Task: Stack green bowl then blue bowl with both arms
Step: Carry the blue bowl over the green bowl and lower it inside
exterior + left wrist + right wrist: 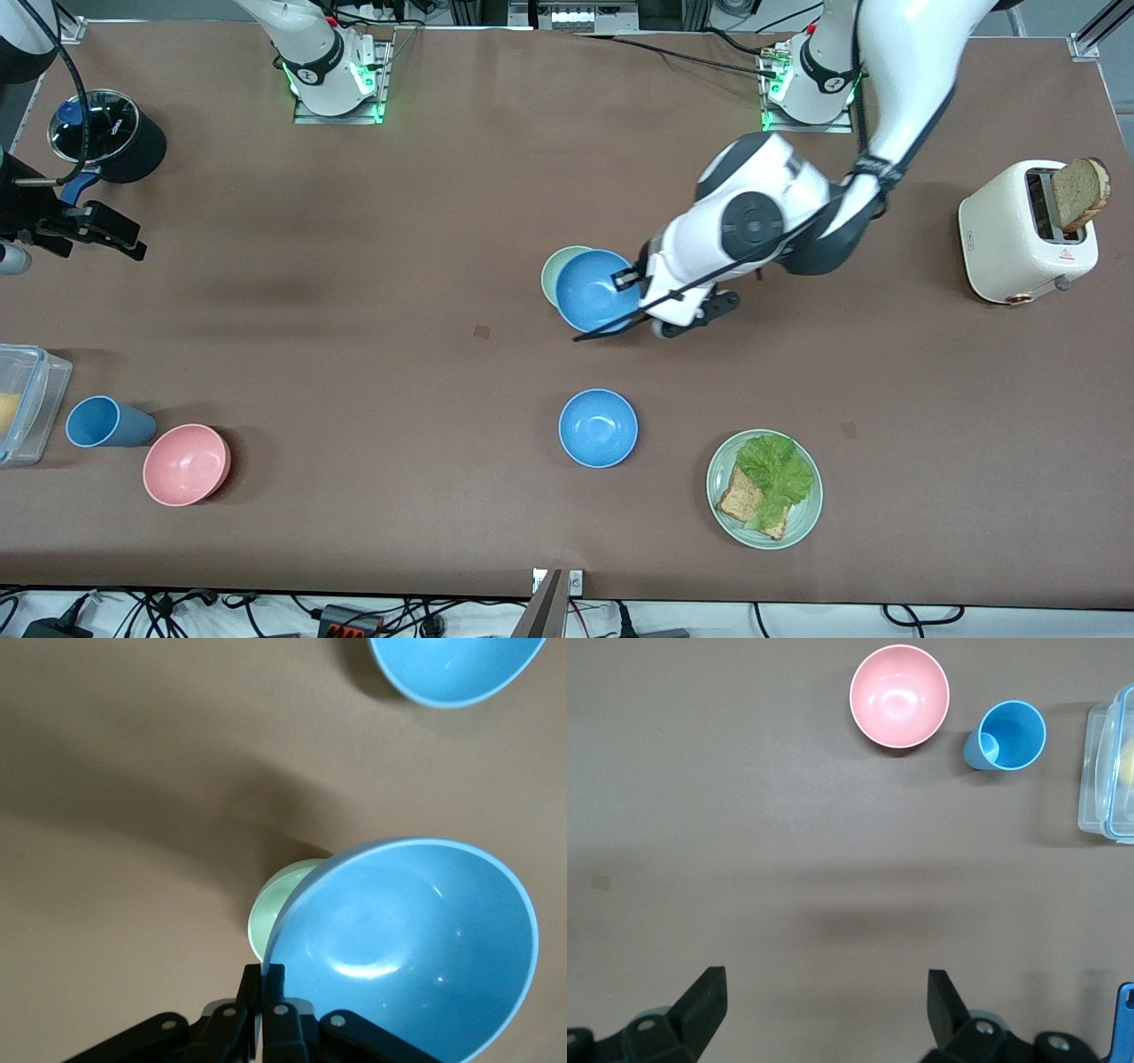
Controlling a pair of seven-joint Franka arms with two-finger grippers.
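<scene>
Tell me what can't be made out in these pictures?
- Green bowl: mostly covered by the blue bowl held in the left pincer, in both front and left wrist views; whether they touch is unclear.
- Second blue bowl: cut off by the left wrist view's edge.
- Right pincer: open over bare table; in the front view it sits at the picture's edge.
- Clear container: cut by the edge; contents unclear.
</scene>
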